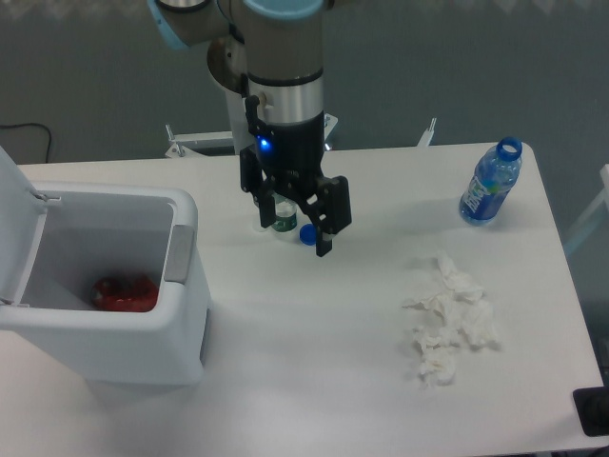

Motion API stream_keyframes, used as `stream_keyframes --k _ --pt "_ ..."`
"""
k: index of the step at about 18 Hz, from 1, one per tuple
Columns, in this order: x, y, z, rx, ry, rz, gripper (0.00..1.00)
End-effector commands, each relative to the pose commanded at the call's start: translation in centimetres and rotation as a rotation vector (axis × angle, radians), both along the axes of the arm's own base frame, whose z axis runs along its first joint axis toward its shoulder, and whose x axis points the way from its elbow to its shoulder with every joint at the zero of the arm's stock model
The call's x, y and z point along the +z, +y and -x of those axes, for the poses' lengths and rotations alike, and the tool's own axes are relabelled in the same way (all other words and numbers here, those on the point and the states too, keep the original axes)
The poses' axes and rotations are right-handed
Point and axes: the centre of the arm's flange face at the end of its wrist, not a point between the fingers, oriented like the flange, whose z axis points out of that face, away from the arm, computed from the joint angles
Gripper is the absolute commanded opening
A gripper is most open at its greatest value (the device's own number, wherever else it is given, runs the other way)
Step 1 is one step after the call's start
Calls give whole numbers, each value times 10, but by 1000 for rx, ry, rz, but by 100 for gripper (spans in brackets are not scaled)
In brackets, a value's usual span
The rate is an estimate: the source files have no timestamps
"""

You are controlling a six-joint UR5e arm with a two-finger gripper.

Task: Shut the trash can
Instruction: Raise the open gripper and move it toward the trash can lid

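The trash can (181,314) is a large white boxy bin at the left of the table. Its lid (17,224) stands open, tilted up at the far left. A grey latch tab (177,255) sits on its right rim. Something red (124,293) lies inside. My gripper (291,227) hangs over the table's middle, well right of the bin and above the tabletop. Its black fingers (326,214) stand apart and hold nothing.
A small bottle with a green label (284,215) stands behind the gripper, with a blue cap (307,233) beside it. A blue water bottle with its cap (491,183) on stands at the back right. Crumpled white tissue (449,322) lies at the right front.
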Motion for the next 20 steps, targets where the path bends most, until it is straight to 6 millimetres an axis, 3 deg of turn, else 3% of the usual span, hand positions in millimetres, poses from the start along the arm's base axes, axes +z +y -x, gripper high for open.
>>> stream_keyframes --k 3,8,14,20 --pt "2 -5 -18 3 -9 -2 100" --pt "32 -4 -46 87 -32 -79 100" --pt "62 -1 -106 97 -57 -153 100" --pt "91 -9 -142 184 -123 -248 100"
